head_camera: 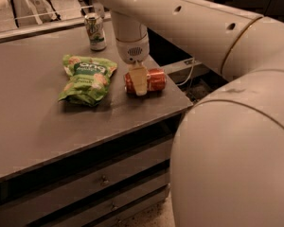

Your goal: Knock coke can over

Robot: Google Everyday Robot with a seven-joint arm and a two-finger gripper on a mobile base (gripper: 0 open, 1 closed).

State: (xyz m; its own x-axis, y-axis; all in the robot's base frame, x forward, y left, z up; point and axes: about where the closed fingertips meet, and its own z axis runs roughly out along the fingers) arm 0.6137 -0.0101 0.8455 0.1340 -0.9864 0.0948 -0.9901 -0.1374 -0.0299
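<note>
The coke can (154, 81) is red with a silver end and lies on its side on the grey table (47, 126), close to the right edge. My gripper (138, 79) hangs from the white wrist (132, 48) straight down over the left part of the can, covering it there. Whether it touches the can I cannot tell.
A green chip bag (87, 78) lies flat just left of the can. A pale green-and-white soda can (95, 30) stands upright at the back edge. The table's right edge and front corner are right by the coke can. Drawers (99, 178) sit below the tabletop. My large white arm fills the right side.
</note>
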